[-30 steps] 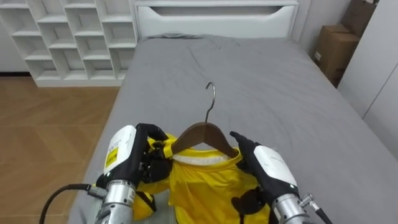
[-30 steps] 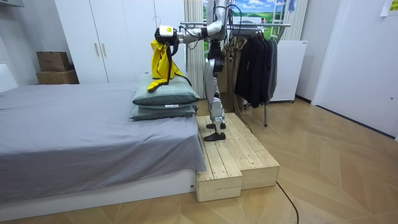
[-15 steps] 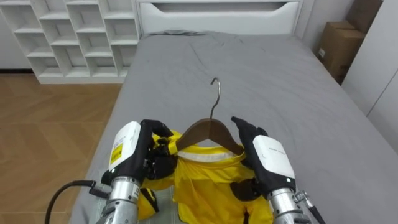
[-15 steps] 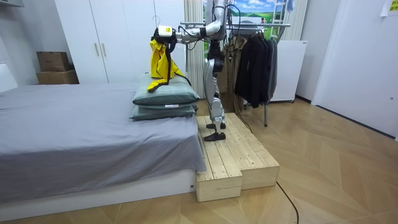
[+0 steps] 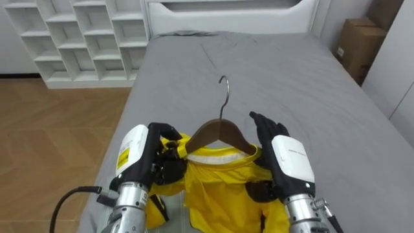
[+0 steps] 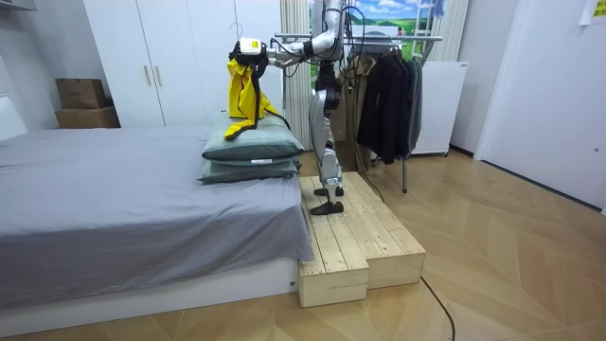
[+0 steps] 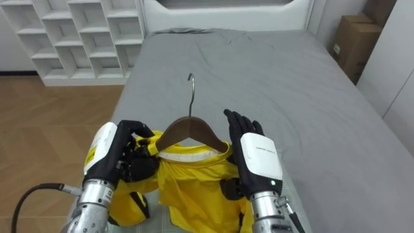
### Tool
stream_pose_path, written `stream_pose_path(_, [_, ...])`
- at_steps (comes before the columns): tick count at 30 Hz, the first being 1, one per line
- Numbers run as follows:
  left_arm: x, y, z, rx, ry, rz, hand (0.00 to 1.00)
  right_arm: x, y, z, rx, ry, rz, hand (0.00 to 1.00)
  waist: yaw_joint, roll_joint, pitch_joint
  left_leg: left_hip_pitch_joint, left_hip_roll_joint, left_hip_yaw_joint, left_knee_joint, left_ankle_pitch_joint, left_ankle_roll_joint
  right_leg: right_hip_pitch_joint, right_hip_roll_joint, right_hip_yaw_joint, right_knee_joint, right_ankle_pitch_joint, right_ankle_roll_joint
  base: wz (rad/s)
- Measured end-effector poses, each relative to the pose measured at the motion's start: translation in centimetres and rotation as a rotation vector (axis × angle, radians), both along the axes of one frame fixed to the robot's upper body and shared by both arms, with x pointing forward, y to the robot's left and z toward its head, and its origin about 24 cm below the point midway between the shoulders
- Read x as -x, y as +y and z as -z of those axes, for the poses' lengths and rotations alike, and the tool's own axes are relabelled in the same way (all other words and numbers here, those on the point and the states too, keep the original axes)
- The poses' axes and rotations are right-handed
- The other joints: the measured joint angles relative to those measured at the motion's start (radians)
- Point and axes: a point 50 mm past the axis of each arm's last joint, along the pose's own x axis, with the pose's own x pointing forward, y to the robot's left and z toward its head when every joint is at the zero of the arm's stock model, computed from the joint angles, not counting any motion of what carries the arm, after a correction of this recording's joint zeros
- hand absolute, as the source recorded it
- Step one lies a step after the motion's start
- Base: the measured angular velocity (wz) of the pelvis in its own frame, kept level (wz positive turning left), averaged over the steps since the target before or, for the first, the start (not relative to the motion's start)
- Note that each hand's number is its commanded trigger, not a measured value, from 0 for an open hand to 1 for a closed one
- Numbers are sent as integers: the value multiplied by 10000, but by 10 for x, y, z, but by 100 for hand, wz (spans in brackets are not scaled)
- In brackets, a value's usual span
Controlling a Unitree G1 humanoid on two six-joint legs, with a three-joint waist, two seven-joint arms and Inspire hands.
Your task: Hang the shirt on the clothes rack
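Both eye views sit on the robot's head at the pillow end of the bed (image 5: pixel 291 71), close in. They look steeply down and along the bed toward its white end board (image 5: pixel 226 13), and overlap almost fully with a slight sideways shift. The room view stands well off the bed's long side, level, facing the pillows (image 6: pixel 251 152), and shares the bed top and the yellow garment (image 5: pixel 220 188) with them.

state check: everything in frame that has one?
brown wooden hanger with metal hook: upright, held over grey bed
yellow shirt: draped on the hanger
left hand: shut on hanger's end
right hand: open, fingers straight, beside hanger
dark clothes: hung on metal rack
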Motion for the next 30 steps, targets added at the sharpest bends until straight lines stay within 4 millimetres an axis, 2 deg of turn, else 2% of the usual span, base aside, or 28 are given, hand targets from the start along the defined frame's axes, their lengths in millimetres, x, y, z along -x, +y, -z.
stream_pose_path(22, [0,-2,0,-1,95,227,100,1,-13,5,510,3,240,0,-2,-33,6,-10,-56,-77,8,28,35,34,-39,13,-3,-2,4,1])
stream_pose_path(23, [0,-2,0,0,105,240,100,1,-13,5,597,20,237,2,-3,-39,4,-8,-57,-76,9,29,35,36,-39,14,-3,-2,4,0])
stream_pose_path(24, [0,-3,1,-4,128,273,100,1,-14,8,705,95,241,11,-2,-58,-4,-5,-57,-76,9,30,35,38,-39,14,-3,-2,4,0])
stream_pose_path(25, [0,-3,1,-6,140,293,100,2,-15,9,773,161,249,26,0,-71,-11,-5,-57,-76,9,31,36,38,-39,14,-3,-2,4,0])
stream_pose_path(26, [0,-3,1,-11,166,333,100,3,-16,13,867,319,283,49,11,-96,-18,-3,-57,-77,9,31,36,40,-39,15,-2,-2,4,0])
stream_pose_path(28, [0,-3,1,-32,230,405,100,4,-16,16,965,472,285,58,10,-111,-13,-2,-59,-77,9,31,37,40,-41,24,-2,-2,4,0])
stream_pose_path(29, [0,-4,1,-35,255,438,100,4,-17,18,996,541,302,79,10,-116,-13,-2,-61,-77,8,32,38,39,-44,29,-2,-2,4,0])
stream_pose_path(30, [0,-4,1,-36,261,446,100,4,-17,18,1001,554,304,84,10,-117,-13,-2,-62,-77,8,32,38,39,-44,32,-2,-2,4,0])
